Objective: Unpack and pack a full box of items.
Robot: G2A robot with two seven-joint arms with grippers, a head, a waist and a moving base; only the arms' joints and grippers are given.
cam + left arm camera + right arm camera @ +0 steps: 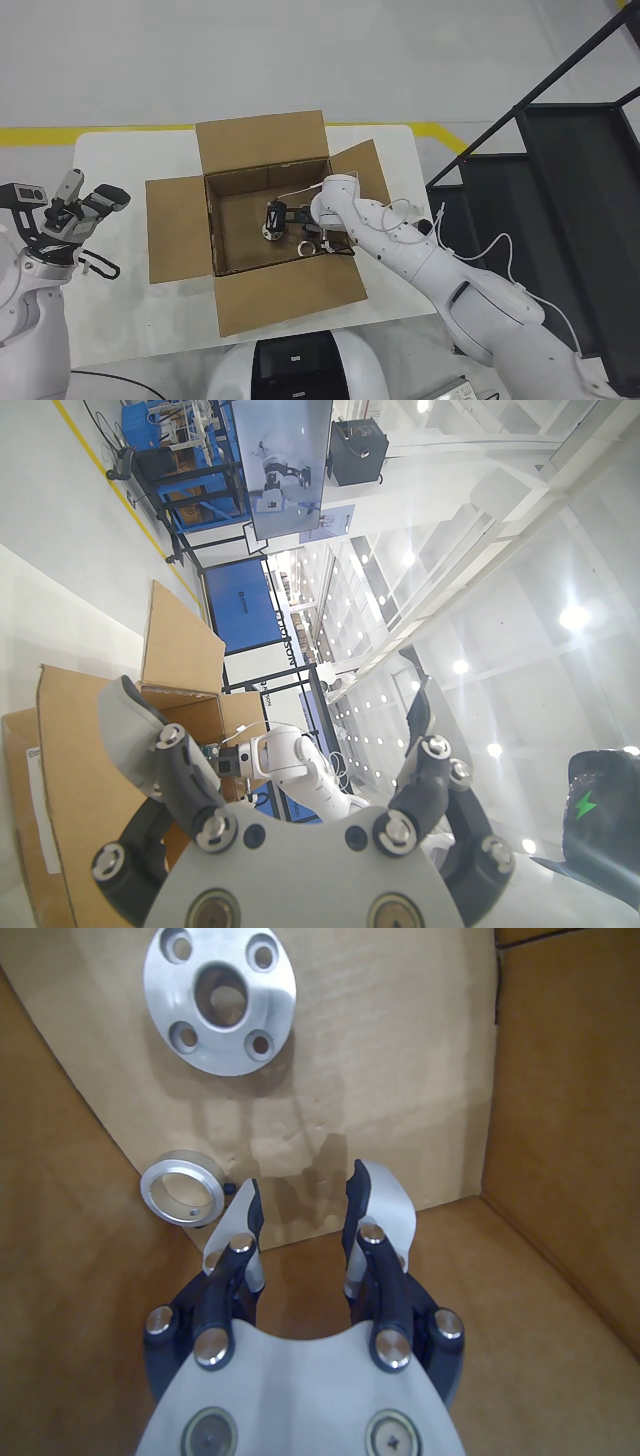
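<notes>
Right gripper (305, 1178) gapes inside box (550, 1128) — flange (272, 993), ring (172, 1214) nearby; left gripper (267, 695) spread.

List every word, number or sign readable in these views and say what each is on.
Green lightning-bolt sign, no words: on the black device.
White label on the cardboard box flap: print too small to read.
Blue panels: white brand lettering, sideways, left unquoted.
Poster below the screen: too small to read.
Flange and ring: no marks.
</notes>
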